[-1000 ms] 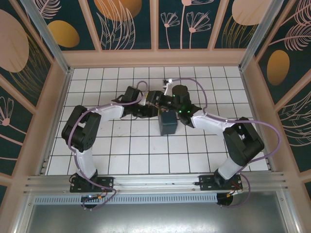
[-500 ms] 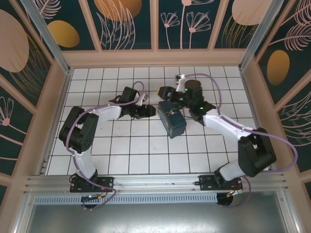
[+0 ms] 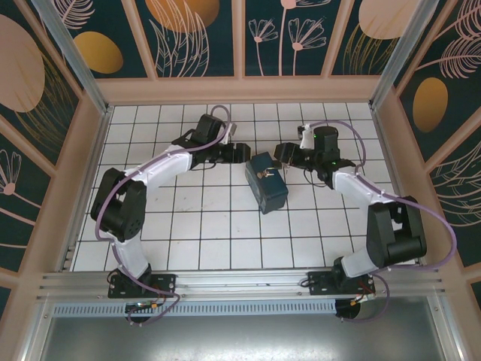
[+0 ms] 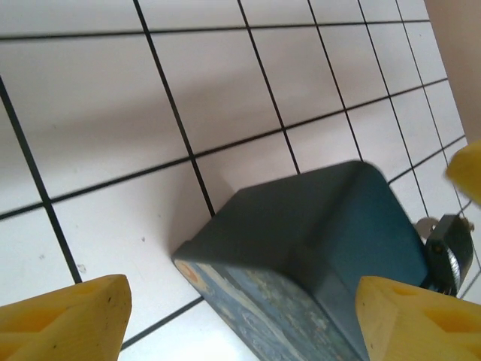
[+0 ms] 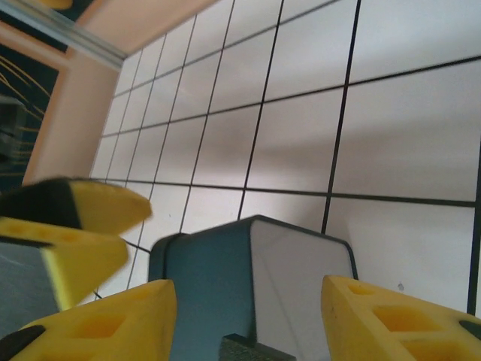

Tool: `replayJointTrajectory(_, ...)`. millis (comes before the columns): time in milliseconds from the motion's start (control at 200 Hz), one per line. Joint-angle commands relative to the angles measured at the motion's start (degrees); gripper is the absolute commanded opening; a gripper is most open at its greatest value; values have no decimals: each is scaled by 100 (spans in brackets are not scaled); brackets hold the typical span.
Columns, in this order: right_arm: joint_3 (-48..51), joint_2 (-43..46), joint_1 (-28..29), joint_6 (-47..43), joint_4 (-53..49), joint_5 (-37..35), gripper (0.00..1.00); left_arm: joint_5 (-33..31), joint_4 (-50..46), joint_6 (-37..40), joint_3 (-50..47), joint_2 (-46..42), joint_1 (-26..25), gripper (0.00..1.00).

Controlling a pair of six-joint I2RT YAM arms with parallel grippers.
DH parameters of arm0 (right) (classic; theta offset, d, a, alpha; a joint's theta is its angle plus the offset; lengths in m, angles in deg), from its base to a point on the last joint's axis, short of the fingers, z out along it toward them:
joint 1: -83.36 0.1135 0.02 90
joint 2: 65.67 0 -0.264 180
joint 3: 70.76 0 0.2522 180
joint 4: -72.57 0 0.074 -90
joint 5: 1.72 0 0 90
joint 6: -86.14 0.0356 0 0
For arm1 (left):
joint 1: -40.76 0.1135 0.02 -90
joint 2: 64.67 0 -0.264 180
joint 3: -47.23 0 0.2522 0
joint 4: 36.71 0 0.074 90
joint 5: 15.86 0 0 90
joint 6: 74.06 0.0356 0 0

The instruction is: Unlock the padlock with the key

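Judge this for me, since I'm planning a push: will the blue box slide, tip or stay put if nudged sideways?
The box lies flat on a broad face on the smooth tiled table, so it would probably slide rather than tip. Its rounded corners and smooth faces look slippery to pinch. The padlock at its edge may swing or rattle.

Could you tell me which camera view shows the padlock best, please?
The left wrist view: the padlock appears largest there, dark at the blue box's far corner, partly hidden. The top external view shows a tiny speck on the box; the right wrist, a dark sliver at bottom.
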Motion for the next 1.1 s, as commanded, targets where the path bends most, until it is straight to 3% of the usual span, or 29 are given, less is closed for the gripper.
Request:
replayJointTrajectory(0,-166,-184,-90,-399,11,353,54,-610,-461,179,280,208,-168,79)
replayJointTrajectory(275,-4,-156,-111,-412,154,742,47,-795,-478,282,317,523,-166,77)
replayJointTrajectory(701,828,894,42,129,242,522,37,-930,-533,324,545,822,-171,71)
replayJointTrajectory(1096,1019,999,320,352,182,365,32,-968,-455,318,454,833,-170,69)
